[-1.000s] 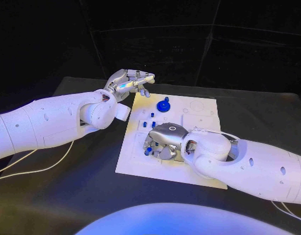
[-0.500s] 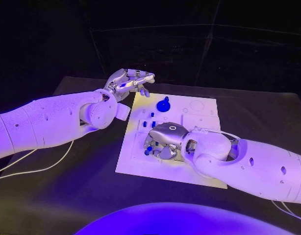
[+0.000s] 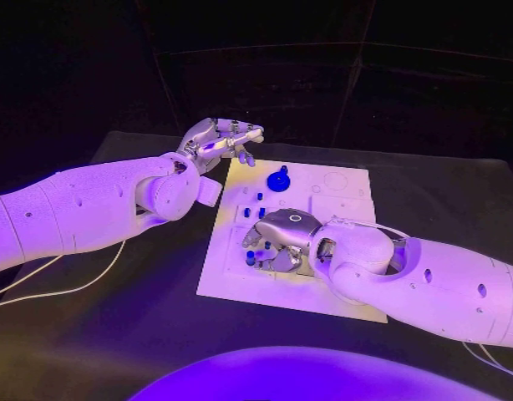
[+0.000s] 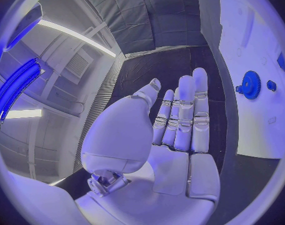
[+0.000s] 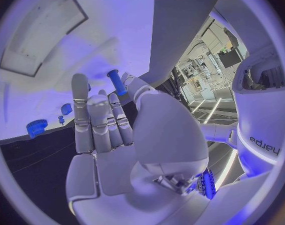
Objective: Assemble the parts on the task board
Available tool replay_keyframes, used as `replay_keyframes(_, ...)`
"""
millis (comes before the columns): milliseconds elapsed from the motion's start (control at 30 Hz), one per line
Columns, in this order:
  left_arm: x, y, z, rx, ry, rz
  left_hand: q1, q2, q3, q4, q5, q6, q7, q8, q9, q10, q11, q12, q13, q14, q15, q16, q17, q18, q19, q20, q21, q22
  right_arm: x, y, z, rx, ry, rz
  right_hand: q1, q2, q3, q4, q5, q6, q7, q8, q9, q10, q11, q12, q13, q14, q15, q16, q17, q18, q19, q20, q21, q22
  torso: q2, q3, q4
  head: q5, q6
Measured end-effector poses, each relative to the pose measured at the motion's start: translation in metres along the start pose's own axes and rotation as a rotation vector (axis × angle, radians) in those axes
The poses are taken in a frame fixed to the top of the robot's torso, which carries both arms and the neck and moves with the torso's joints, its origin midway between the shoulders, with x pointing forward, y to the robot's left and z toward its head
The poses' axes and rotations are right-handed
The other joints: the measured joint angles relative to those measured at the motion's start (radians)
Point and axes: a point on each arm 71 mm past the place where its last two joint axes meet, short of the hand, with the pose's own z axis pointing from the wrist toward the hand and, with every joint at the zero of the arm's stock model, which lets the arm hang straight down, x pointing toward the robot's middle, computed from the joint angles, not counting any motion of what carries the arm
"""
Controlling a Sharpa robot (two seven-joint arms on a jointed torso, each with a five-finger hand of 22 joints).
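The black table [image 3: 449,200] occupies the middle and lower part of the head view. The white task board [image 3: 239,280] lies flat on it at centre frame. Pale cables [image 3: 52,288] hang from the left arm at the lower left.

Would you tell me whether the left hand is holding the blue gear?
No, the left hand is partly curled and holds nothing, while the blue gear lies apart on the task board.
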Motion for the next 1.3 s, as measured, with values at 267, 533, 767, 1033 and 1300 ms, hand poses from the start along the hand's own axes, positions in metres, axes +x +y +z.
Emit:
replay_keyframes(267,0.000,0.000,0.000,-0.001,0.000,0.000,0.000,0.000,0.000,0.000,0.000,0.000,0.000,0.000,0.000,0.000,0.000,0.000,0.000,0.000,0.000,0.000,0.000,0.000,0.000,0.000,0.000,0.000,-0.004,-0.005,-0.008,-0.009,-0.055,0.020,0.019,0.019,-0.023,-0.002,0.040,0.008,0.000,0.004,0.001,0.012,-0.003,0.039,0.003,-0.004,-0.004,0.012,0.009,0.000,0.003,-0.003,0.000,0.010,0.000,0.0006,0.0000,-0.004,0.006)
replay_keyframes(533,-0.003,0.000,-0.001,-0.002,-0.005,0.002,0.000,0.000,0.000,0.000,0.000,0.000,0.000,0.000,0.000,0.000,0.000,0.000,0.000,0.000,0.000,0.000,0.000,0.000,0.000,0.000,0.000,0.000,-0.016,-0.026,-0.047,0.032,-0.169,0.102,-0.032,0.021,-0.098,0.042,-0.069,0.074,-0.021,0.031,0.010,0.177,-0.035,0.151,0.033,0.030,-0.026,0.060,0.060,0.000,0.062,-0.019,0.045,0.072,-0.004,0.0013,-0.0036,-0.026,0.021)
replay_keyframes(767,-0.005,0.001,-0.002,-0.004,-0.009,0.003,0.000,0.000,0.000,0.000,0.000,0.000,0.000,0.000,0.000,0.000,0.000,0.000,0.000,0.000,0.000,0.000,0.000,0.000,0.000,0.000,0.000,0.000,-0.037,-0.069,-0.097,0.208,-0.225,0.266,-0.089,0.026,-0.221,0.126,-0.032,0.135,-0.081,0.083,0.025,0.346,-0.098,0.413,0.227,0.064,-0.079,0.184,0.227,-0.032,0.211,-0.077,0.206,0.319,-0.011,0.0005,-0.0111,-0.070,0.034)
replay_keyframes(1033,-0.006,0.002,-0.003,-0.008,-0.012,0.003,0.000,0.000,0.000,0.000,0.000,0.000,0.000,0.000,0.000,0.000,0.000,0.000,-0.001,0.000,0.000,0.000,0.000,0.000,0.000,0.000,0.000,-0.001,-0.036,-0.102,-0.136,0.396,-0.210,0.373,-0.052,0.072,-0.359,0.201,-0.015,0.145,-0.091,0.148,0.074,0.321,-0.112,0.826,0.722,0.066,-0.092,0.299,0.390,-0.048,0.271,-0.087,0.308,0.484,-0.021,0.0016,-0.0326,-0.106,0.046)
replay_keyframes(1300,-0.007,0.003,-0.005,-0.010,-0.012,0.003,0.000,0.000,0.000,0.000,0.000,0.000,0.000,0.000,0.000,0.000,0.000,0.000,-0.001,0.000,0.000,0.000,-0.001,0.000,0.000,0.000,0.000,-0.001,-0.026,-0.114,-0.148,0.519,-0.149,0.380,-0.081,0.087,-0.452,0.258,0.005,0.111,-0.086,0.167,0.095,0.361,-0.111,1.002,0.950,0.066,-0.092,0.337,0.453,-0.064,0.278,-0.080,0.330,0.525,-0.030,0.0021,-0.0436,-0.118,0.046)
